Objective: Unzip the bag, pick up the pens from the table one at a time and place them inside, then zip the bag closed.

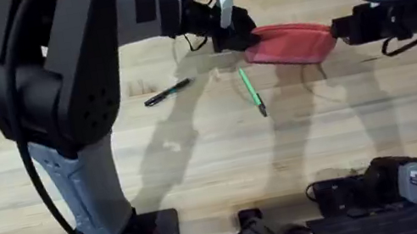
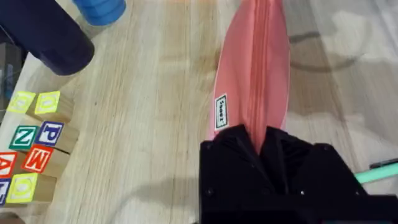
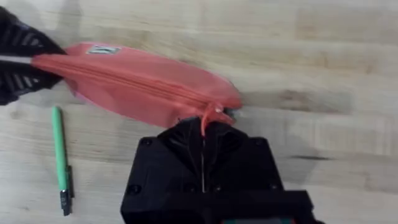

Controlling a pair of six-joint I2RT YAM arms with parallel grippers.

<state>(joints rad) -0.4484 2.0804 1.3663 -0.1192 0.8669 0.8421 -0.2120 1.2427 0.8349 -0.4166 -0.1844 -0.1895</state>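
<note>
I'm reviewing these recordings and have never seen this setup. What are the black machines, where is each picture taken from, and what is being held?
Two robot arms work at a wooden table. One picture looks down from above; the other two come from cameras on each wrist. The left gripper pinches one end of a pink bag; the right gripper holds the zipper pull at the other end, zipper still closed. A black pen and a green pen lie loose on the table. Lettered blocks sit nearby.
</note>
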